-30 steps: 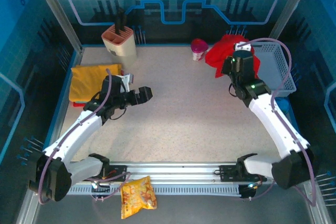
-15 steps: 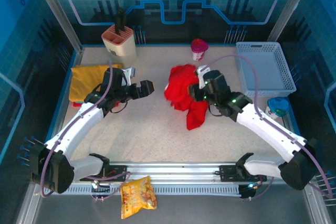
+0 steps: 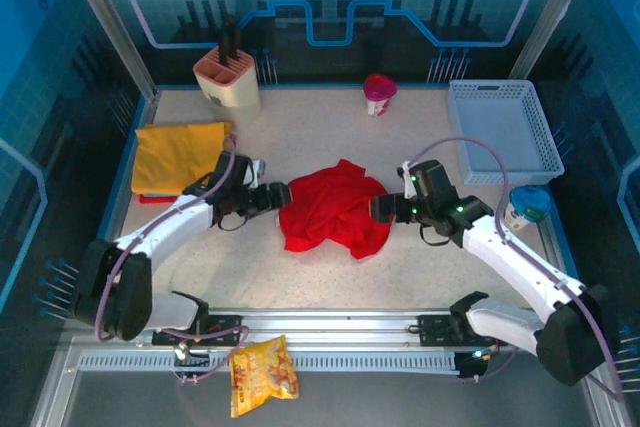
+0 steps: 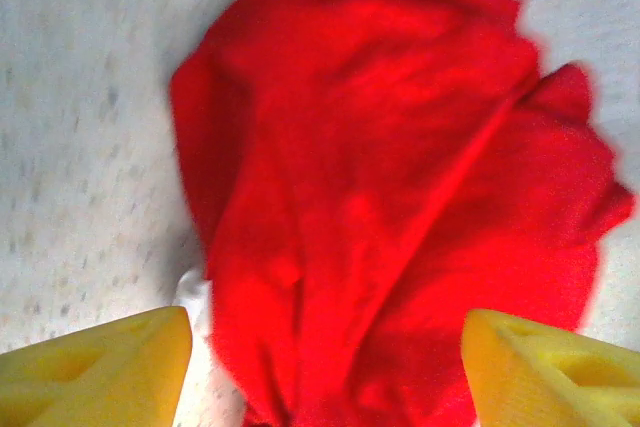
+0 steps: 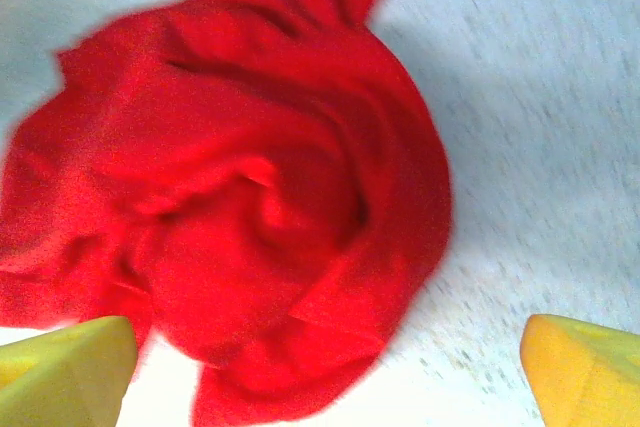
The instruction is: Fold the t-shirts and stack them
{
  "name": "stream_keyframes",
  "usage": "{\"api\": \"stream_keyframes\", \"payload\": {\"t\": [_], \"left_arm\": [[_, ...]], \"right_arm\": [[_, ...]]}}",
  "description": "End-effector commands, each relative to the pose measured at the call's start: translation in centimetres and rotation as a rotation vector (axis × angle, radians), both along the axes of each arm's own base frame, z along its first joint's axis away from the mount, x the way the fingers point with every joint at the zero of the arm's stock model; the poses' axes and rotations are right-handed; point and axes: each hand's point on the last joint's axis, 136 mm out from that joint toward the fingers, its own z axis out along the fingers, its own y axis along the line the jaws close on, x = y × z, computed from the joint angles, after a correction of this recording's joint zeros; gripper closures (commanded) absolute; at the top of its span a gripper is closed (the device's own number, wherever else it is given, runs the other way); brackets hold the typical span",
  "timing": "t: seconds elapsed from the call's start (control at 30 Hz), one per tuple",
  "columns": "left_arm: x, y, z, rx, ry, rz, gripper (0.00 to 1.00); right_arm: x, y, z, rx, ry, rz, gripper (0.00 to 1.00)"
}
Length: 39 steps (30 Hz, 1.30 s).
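Pincers gape: left pincer [image 3: 283, 195] and right pincer [image 3: 378, 209] flank the crumpled red t-shirt [image 3: 330, 212] (gripped by neither) on the table [image 3: 330, 137].

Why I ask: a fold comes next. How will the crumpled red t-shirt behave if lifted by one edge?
Probably floppy: the red t-shirt lies in a crumpled heap of soft folds, so a lifted edge would likely sag. Pushed across the table, it would probably bunch rather than slide flat, being loose cloth.

Matt red cloth t-shirt [image 3: 333, 209] on speckled table [image 3: 330, 137].
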Motion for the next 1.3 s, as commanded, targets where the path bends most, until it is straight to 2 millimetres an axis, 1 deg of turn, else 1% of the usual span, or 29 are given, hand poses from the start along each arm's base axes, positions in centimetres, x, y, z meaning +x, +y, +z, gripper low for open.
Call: {"api": "stream_keyframes", "payload": {"t": [0.0,0.1,0.17,0.27,0.33,0.4,0.5,0.63,0.7,0.83,0.93,0.97,1.03,1.1,1.17,1.2,1.27], "left_arm": [[-1.0,-1.1,-1.4,-0.054,0.051,0.012,0.30],[-1.8,-1.1,-2.6,-0.008,0.079,0.023,0.31],[-2.8,-1.1,-3.1,-0.008,0.117,0.025,0.36],[-5.2,-1.0,-3.7,-0.031,0.158,0.043,0.42],[-6.8,-0.8,-4.0,-0.048,0.172,0.061,0.45],[-8.1,-1.1,-4.2,-0.083,0.180,0.071,0.48],[-8.8,-1.6,-4.5,-0.101,0.177,0.076,0.48],[-8.1,-2.7,-4.7,-0.123,0.157,0.075,0.49],[-7.5,-3.4,-4.9,-0.133,0.143,0.068,0.50],[-6.1,-5.2,-5.1,-0.147,0.121,0.034,0.53],[-5.3,-6.5,-4.9,-0.158,0.101,0.012,0.60],[-5.0,-6.8,-4.9,-0.155,0.097,0.012,0.61],[-4.5,-6.9,-4.8,-0.152,0.086,0.020,0.68],[-4.1,-6.9,-4.7,-0.150,0.070,0.034,0.75],[-3.7,-6.9,-4.4,-0.155,0.057,0.041,0.79],[-3.6,-7.0,-4.1,-0.161,0.050,0.043,0.85],[-3.3,-7.1,-3.5,-0.169,0.035,0.050,0.90]], "right_arm": [[-2.4,0.5,-3.7,0.072,0.168,-0.015,0.04],[-2.5,1.4,-5.9,0.120,0.225,-0.024,0.10],[-2.7,2.4,-7.2,0.168,0.274,-0.017,0.13],[-3.1,3.2,-9.0,0.199,0.337,-0.019,0.19],[-3.1,3.7,-9.7,0.225,0.340,-0.023,0.26],[-3.2,4.3,-10.1,0.250,0.351,-0.021,0.30],[-3.3,5.0,-10.2,0.256,0.357,-0.015,0.33],[-3.5,5.9,-9.6,0.280,0.344,-0.012,0.45],[-3.9,6.4,-9.5,0.282,0.353,-0.007,0.45],[-4.5,6.5,-9.3,0.264,0.339,-0.010,0.45],[-4.7,7.0,-8.2,0.285,0.315,-0.005,0.45],[-4.8,7.1,-7.9,0.288,0.306,-0.004,0.45],[-5.0,7.4,-7.6,0.293,0.301,-0.003,0.44],[-5.2,7.4,-8.2,0.278,0.316,-0.004,0.44],[-5.3,7.3,-9.0,0.259,0.340,-0.011,0.45],[-5.4,7.2,-9.4,0.251,0.347,-0.015,0.45],[-5.7,7.1,-10.2,0.230,0.357,-0.026,0.48]]}}
